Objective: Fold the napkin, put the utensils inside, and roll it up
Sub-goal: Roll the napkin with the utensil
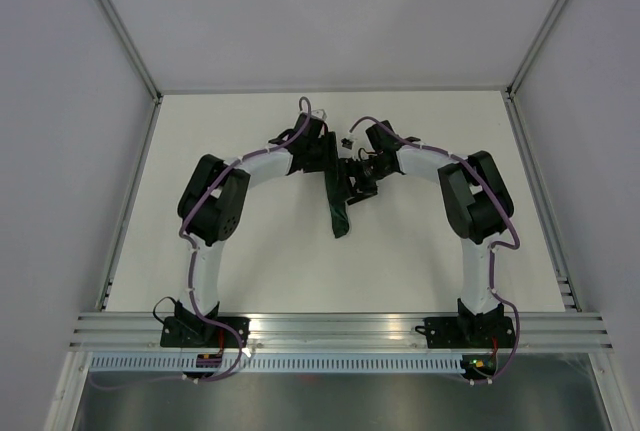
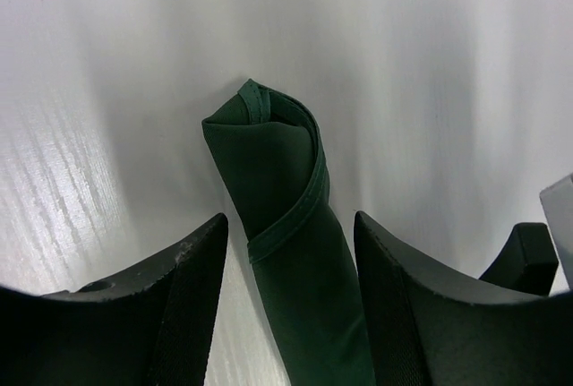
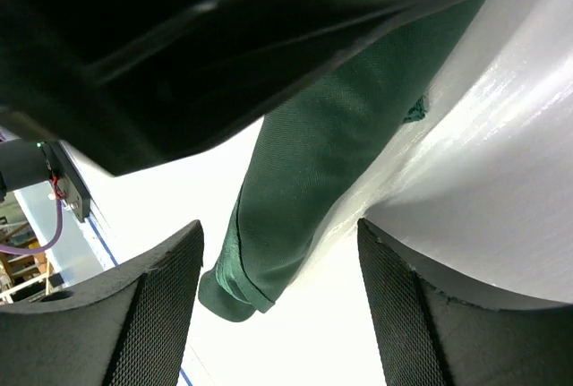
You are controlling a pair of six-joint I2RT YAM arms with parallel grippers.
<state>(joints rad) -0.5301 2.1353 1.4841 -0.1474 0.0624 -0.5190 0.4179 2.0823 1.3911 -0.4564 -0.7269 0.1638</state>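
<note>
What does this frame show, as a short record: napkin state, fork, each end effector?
napkin: dark green, rolled into a narrow tube, lying on the table
fork: not visible; cannot tell whether it is inside the roll
left end effector: open, fingers either side of the roll
right end effector: open, the roll seen between its fingers

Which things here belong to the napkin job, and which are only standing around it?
Belong to the job:
- napkin, dark green, already rolled
- left end effector, open around the napkin
- right end effector, open around the napkin
- fork: not visible in any view

Only standing around:
- table
- aluminium rail
- purple cables
</note>
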